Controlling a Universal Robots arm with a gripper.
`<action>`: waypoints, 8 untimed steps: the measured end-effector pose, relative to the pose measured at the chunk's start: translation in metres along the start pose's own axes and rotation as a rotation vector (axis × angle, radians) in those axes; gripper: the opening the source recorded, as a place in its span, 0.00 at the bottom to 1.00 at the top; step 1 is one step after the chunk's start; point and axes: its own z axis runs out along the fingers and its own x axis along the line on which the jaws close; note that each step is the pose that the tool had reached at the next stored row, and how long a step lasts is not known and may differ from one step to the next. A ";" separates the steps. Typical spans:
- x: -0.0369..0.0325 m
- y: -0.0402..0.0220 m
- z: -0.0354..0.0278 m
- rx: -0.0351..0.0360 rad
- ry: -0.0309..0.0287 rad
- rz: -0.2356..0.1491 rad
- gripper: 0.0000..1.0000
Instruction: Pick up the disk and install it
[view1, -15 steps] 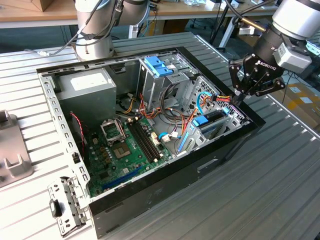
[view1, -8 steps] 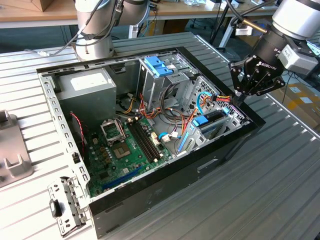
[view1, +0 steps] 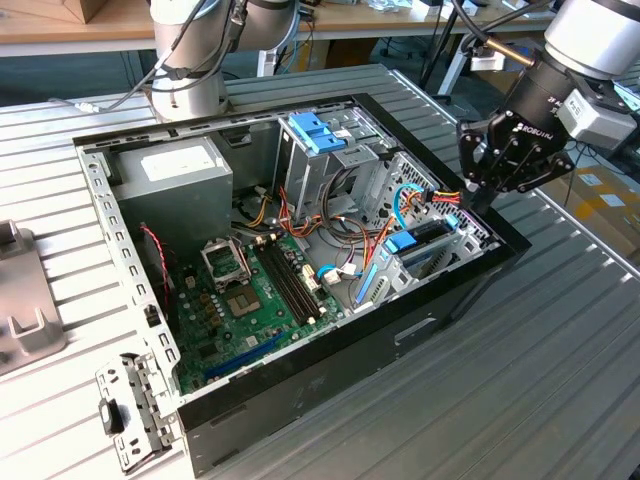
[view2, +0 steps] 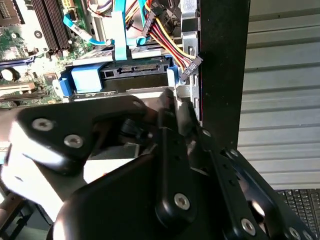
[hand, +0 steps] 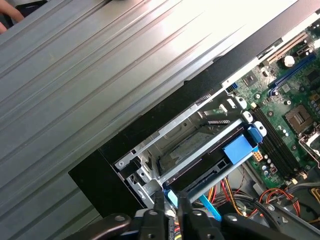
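The disk (view1: 415, 243) sits inside the open computer case (view1: 300, 410), seated in the metal drive bay (hand: 175, 145) at the case's corner — in the exterior view that's approx. 3 o'clock from the green motherboard (view1: 250, 300). Its blue tab (hand: 238, 148) faces the motherboard; in the second wrist view the drive's connector edge (view2: 137, 70) shows betw. the blue carrier sides. The gripper (view1: 478, 205) hovers just above the case's black rim, at approx. 2 o'clock from the disk, not touching it. Fingers (hand: 159, 207) are nearly closed, a red-yellow cable's connector betw. them. Red-yellow-black cables (view2: 167, 40) run just beside the disk. A grey power supply (view1: 170, 172) sits at the far corner — approx. 10 o'clock. The case rests on a ribbed metal table (view1: 560, 350).
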 end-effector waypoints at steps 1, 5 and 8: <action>0.0000 0.0000 0.0000 0.0000 0.0000 0.000 0.24; 0.0000 0.0000 0.0000 -0.0001 0.0000 -0.001 0.42; -0.0001 -0.0005 0.0000 -0.0005 0.0004 -0.001 0.42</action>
